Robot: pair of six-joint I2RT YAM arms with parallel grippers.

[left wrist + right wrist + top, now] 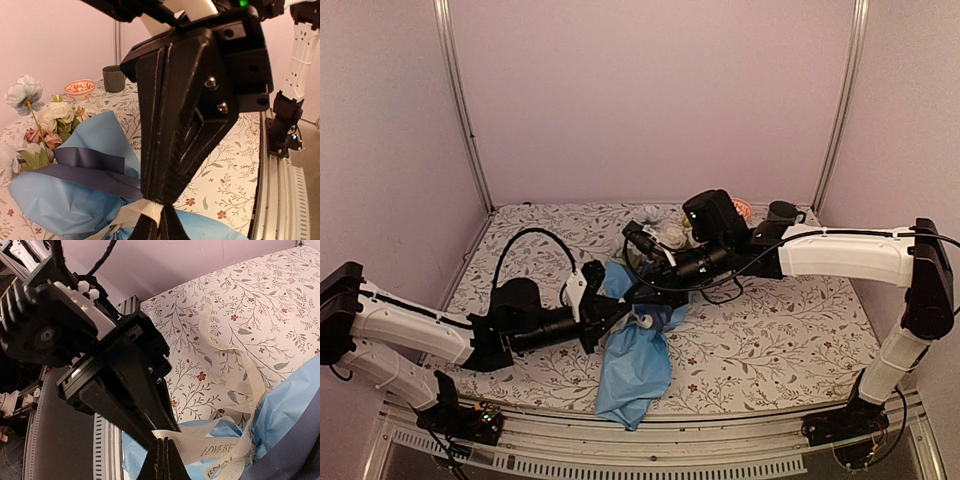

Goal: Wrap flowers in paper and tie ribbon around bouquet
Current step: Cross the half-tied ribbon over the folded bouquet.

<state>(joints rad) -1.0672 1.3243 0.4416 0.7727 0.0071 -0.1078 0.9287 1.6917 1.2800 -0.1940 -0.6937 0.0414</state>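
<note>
Bouquet (638,365) is lying across the middle of the leaf-printed tablecloth (790,340), its blue paper (55,202) cone pointing toward the near edge and the flowers (56,114) spilling out at the far end. A red-patterned bowl (80,87) and a dark cup (114,78) are standing beyond them. Over the cone's waist the two arms are hovering tip to tip. The left gripper (156,432) and the right gripper (152,199) are both pinching the cream ribbon (220,450) with fingers pressed together, while its loose length is curling over the paper and onto the cloth.
</note>
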